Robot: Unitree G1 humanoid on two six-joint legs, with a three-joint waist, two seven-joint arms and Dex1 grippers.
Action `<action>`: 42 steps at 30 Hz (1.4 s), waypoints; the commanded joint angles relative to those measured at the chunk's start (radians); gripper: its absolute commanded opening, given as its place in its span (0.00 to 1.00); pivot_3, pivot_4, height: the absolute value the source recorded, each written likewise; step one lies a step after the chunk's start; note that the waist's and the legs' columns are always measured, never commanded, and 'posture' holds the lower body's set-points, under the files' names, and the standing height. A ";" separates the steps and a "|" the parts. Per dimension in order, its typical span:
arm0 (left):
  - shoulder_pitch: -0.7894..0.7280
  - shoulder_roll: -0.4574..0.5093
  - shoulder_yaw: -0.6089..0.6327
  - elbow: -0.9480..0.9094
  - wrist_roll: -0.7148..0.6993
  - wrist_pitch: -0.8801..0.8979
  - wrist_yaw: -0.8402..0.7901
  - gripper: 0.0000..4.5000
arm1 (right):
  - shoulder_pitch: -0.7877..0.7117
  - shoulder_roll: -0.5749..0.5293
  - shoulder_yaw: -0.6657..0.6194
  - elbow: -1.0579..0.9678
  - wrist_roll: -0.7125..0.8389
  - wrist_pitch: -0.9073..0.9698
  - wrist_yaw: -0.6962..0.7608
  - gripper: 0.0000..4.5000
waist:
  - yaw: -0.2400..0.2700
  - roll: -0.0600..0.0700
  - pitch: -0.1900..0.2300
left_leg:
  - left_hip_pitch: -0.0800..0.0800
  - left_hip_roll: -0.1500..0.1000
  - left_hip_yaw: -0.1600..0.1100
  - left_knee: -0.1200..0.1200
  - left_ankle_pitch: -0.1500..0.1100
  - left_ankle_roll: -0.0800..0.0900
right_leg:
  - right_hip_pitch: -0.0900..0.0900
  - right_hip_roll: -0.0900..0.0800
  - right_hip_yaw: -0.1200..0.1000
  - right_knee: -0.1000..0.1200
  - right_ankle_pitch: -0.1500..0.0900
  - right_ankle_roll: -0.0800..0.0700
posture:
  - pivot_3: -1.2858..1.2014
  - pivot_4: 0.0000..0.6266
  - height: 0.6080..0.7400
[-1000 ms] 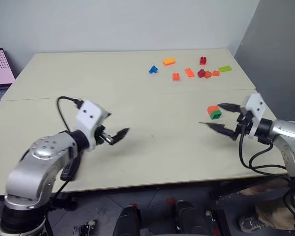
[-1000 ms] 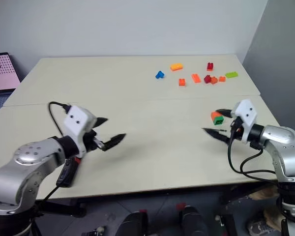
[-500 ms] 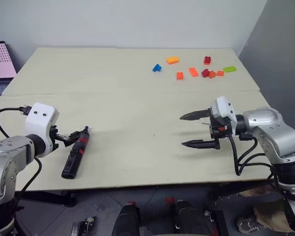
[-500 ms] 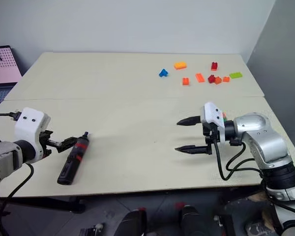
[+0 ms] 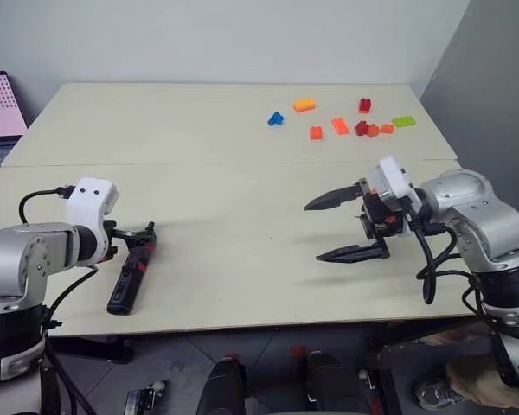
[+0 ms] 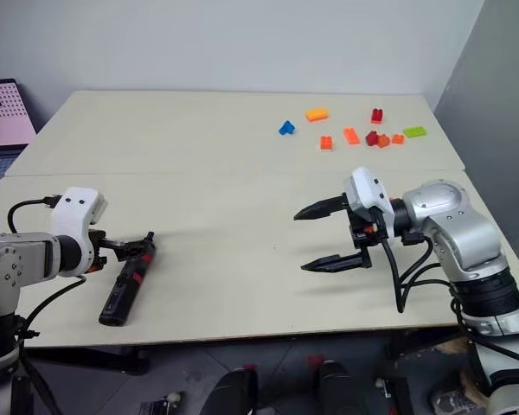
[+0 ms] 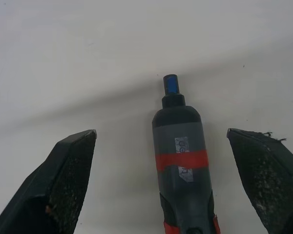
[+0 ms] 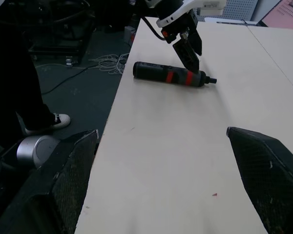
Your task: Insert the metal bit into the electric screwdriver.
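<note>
The electric screwdriver [image 5: 130,277], black with red bands, lies on the table near the front left, its tip pointing away from the front edge. My left gripper [image 5: 143,237] hangs over its tip end. In the left wrist view the screwdriver [image 7: 181,161] lies between the open fingers [image 7: 68,170], clear of both. My right gripper [image 5: 315,232] stands open above the table at the right, pointing left, with nothing between its fingers. The right wrist view looks across to the screwdriver [image 8: 173,75] and the left gripper [image 8: 188,48]. The metal bit is hidden.
Several coloured bricks [image 5: 339,126] lie scattered at the far right of the table [image 5: 199,130]. A pink screen [image 5: 0,104] stands off the table's far left corner. A seam [image 5: 242,162] runs across the table's middle.
The camera shifted. My left gripper swung left and down over the screwdriver's tip end. My right gripper moved left, away from the table's right edge, turned to point left, and rose a little.
</note>
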 commanded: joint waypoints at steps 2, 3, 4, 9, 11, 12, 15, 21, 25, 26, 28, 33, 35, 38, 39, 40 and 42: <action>-0.056 -0.017 -0.024 0.028 0.006 0.033 0.013 1.00 | 0.009 -0.020 -0.046 -0.043 0.013 -0.004 -0.008 0.99 | 0.000 0.000 0.000 | 0.000 0.000 0.000 0.000 0.000 0.000 | 0.000 0.000 0.000 0.000 0.000 0.000 | 0.52 0.24 1.00; -0.064 -0.020 -0.028 0.037 0.009 0.036 0.017 1.00 | 0.015 -0.019 -0.049 -0.050 0.017 0.000 -0.012 0.99 | 0.000 0.000 0.000 | 0.000 0.000 0.000 0.000 0.000 0.000 | 0.000 0.000 0.000 0.000 0.000 0.000 | 0.52 0.24 1.00; -0.073 -0.024 -0.031 0.047 0.013 0.043 0.021 1.00 | 0.020 -0.019 -0.050 -0.058 0.020 0.004 -0.017 0.99 | 0.000 0.000 0.000 | 0.000 0.000 0.000 0.000 0.000 0.000 | 0.000 0.000 0.000 0.000 0.000 0.000 | 0.52 0.24 1.00; -0.121 -0.044 -0.061 0.104 0.023 0.060 0.037 1.00 | 0.048 -0.025 -0.055 -0.087 0.024 0.013 -0.029 0.99 | 0.000 0.000 0.000 | 0.000 0.000 0.000 0.000 0.000 0.000 | 0.000 0.000 0.000 0.001 0.000 0.000 | 0.52 0.24 1.00; -0.135 -0.047 -0.072 0.122 0.026 0.057 0.040 1.00 | 0.050 -0.025 -0.055 -0.092 0.024 0.017 -0.033 0.99 | 0.000 0.000 0.000 | 0.000 0.000 0.000 0.000 0.000 0.000 | 0.000 0.000 0.000 0.001 0.000 0.000 | 0.52 0.24 1.00; -0.140 -0.049 -0.074 0.131 0.029 0.057 0.043 1.00 | 0.050 -0.025 -0.056 -0.092 0.024 0.018 -0.034 0.99 | 0.000 0.000 0.000 | 0.000 0.000 0.000 0.000 0.000 0.000 | 0.000 0.000 0.000 0.001 0.000 0.000 | 0.52 0.24 1.00; -0.143 -0.042 -0.084 0.157 0.034 0.048 0.045 1.00 | 0.053 -0.028 -0.056 -0.094 0.022 0.019 -0.036 0.99 | -0.001 0.000 0.000 | 0.000 0.000 0.000 0.001 0.000 0.000 | 0.000 0.000 0.000 0.001 0.000 0.000 | 0.52 0.24 1.00; -0.158 -0.056 -0.086 0.229 0.054 0.006 0.053 1.00 | 0.061 -0.027 -0.053 -0.102 0.019 0.018 -0.042 0.99 | 0.000 0.000 0.000 | 0.000 0.000 0.000 0.001 0.000 0.000 | 0.000 0.000 0.000 0.001 0.000 0.000 | 0.52 0.24 1.00; -0.186 -0.087 -0.096 0.292 0.065 -0.044 0.050 0.92 | 0.062 -0.027 -0.049 -0.103 0.016 0.014 -0.043 1.00 | 0.002 0.000 0.000 | 0.000 0.000 0.000 0.001 0.000 0.000 | 0.000 0.000 0.000 0.001 0.000 0.000 | 0.52 0.24 1.00; -0.194 -0.091 -0.101 0.310 0.070 -0.057 0.051 0.88 | 0.062 -0.028 -0.048 -0.103 0.015 0.014 -0.044 1.00 | 0.002 0.000 0.000 | 0.000 0.000 0.000 0.001 0.000 0.000 | 0.000 0.000 0.000 0.001 0.000 0.000 | 0.52 0.24 1.00; -0.200 -0.094 -0.113 0.331 0.073 -0.074 0.045 0.78 | 0.062 -0.030 -0.049 -0.106 0.015 0.015 -0.044 1.00 | 0.002 0.000 0.000 | 0.000 0.000 0.000 0.001 0.000 0.000 | 0.000 0.000 0.000 0.001 0.000 0.000 | 0.52 0.24 1.00; -0.193 -0.091 -0.134 0.342 0.071 -0.076 0.027 0.55 | 0.067 -0.037 -0.054 -0.112 0.012 0.015 -0.050 1.00 | 0.002 0.000 0.000 | -0.001 0.000 0.000 0.001 0.000 0.000 | 0.000 0.000 0.000 0.001 0.000 0.000 | 0.52 0.24 1.00; -0.190 -0.087 -0.134 0.339 0.070 -0.071 0.024 0.45 | 0.070 -0.040 -0.056 -0.113 0.012 0.016 -0.054 1.00 | 0.002 0.000 0.000 | -0.001 0.000 0.000 0.001 0.000 0.000 | 0.000 0.000 0.000 0.001 0.000 0.000 | 0.52 0.24 1.00; -0.186 -0.078 -0.132 0.328 0.066 -0.060 0.016 0.36 | 0.076 -0.046 -0.059 -0.115 0.010 0.014 -0.059 1.00 | 0.002 0.000 0.000 | -0.001 0.000 0.000 0.001 0.000 0.000 | 0.000 0.000 0.000 0.001 0.000 0.001 | 0.52 0.24 1.00; -0.186 -0.074 -0.132 0.322 0.064 -0.056 0.012 0.36 | 0.077 -0.047 -0.060 -0.117 0.012 0.015 -0.062 1.00 | 0.002 0.000 0.000 | -0.001 0.000 0.000 0.001 0.000 0.000 | 0.000 0.000 0.000 0.001 0.000 0.001 | 0.52 0.24 1.00; -0.187 -0.070 -0.132 0.316 0.061 -0.053 0.008 0.36 | 0.079 -0.048 -0.062 -0.118 0.014 0.017 -0.065 1.00 | 0.002 0.000 0.000 | -0.001 0.000 0.000 0.001 0.000 0.000 | 0.000 0.000 0.000 0.001 0.000 0.001 | 0.52 0.24 1.00; -0.187 -0.052 -0.145 0.285 0.053 -0.067 -0.015 0.36 | 0.083 -0.054 -0.069 -0.123 0.018 0.023 -0.073 1.00 | 0.002 0.000 0.000 | -0.001 0.000 0.000 0.001 0.000 0.000 | 0.000 0.000 0.000 0.001 0.000 0.001 | 0.52 0.24 1.00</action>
